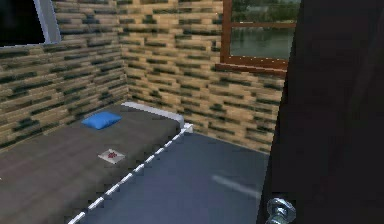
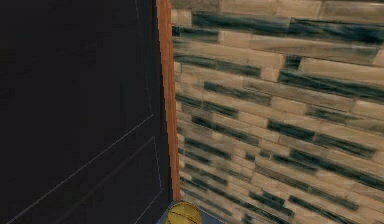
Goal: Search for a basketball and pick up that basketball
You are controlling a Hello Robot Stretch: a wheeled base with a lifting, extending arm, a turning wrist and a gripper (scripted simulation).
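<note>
In the forward view, nearest at the bottom right, a round silver metal knob [image 1: 281, 210] was seen on a tall dark door [image 1: 330, 110] that took up the view's right side. A smooth grey-blue floor [image 1: 200, 185] was seen left of the door. Beyond it, a low grey-brown bed w/ a white dashed edge [image 1: 60, 165] was set along the left wall. A small flat white-and-red item [image 1: 111, 155] was seen approx. mid-bed, near the edge facing the floor. A soft blue cushion [image 1: 101, 120] was laid further back, near the bed's far end. Tan-and-dark brick walls [image 1: 170, 60] met in a corner behind the bed. A pale grey-framed dark panel, like a screen or picture, was set at top left and a wood-framed window [image 1: 262, 35] at top right.

In the arm side view, a small rounded yellow-brown shape [image 2: 185, 213] was cut off by the bottom edge, at the foot of an orange-brown wooden door edge [image 2: 166, 100]. It could not be told whether that was the basketball. The gripper's state, incl. any hold, could not be told.
</note>
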